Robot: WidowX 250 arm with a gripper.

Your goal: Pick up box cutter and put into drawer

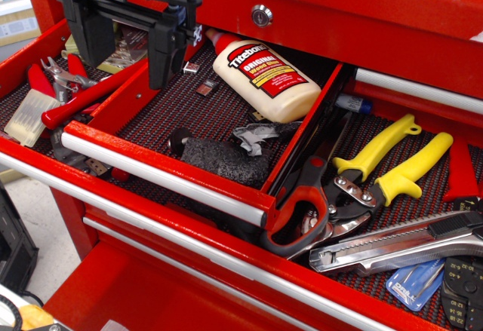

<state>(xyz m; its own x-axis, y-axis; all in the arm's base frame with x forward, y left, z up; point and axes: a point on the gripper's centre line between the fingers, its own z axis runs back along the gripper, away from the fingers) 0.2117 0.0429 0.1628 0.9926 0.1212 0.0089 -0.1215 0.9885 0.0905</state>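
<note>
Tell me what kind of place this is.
Probably a workshop or garage: a red metal tool chest with open drawers holds hand tools such as yellow-handled pliers and a box cutter, plus a bottle of wood glue.

1. We see a cream plastic wood-glue bottle with a red label [264, 77] lying on its side.
2. A dark grey foam roller [220, 157] lies near a crumpled grey scrap [256, 135].
3. Red-and-black-handled snips [302, 209] lie just beside yellow-handled pliers [392, 167].
4. A blue packet [415, 283] lies at the lower right.
</note>
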